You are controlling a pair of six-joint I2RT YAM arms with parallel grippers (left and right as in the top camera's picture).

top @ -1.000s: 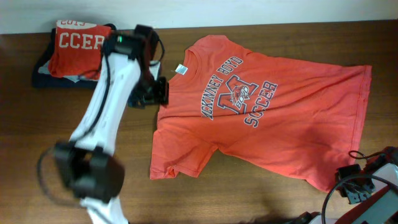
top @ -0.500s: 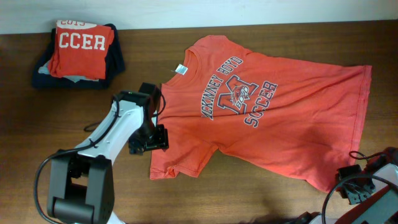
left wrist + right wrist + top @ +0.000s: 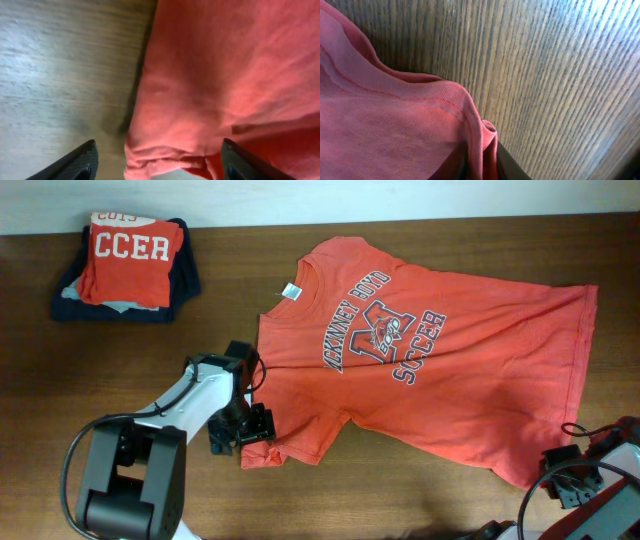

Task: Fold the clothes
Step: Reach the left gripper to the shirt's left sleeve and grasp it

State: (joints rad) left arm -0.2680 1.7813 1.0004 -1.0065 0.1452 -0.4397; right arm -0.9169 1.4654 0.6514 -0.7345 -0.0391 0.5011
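T-shirt [image 3: 470, 395] matt knit cloth; table [image 3: 400, 500] grained wood.

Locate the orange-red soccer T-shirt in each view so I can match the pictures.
Overhead: T-shirt spread out across the centre and right of the table.
Left wrist: its sleeve fills the right side, between the open fingers of the left gripper.
Right wrist: its hem covers the lower left.
Shared landmark: the brown wood-grain table, showing beside the shirt in all three.
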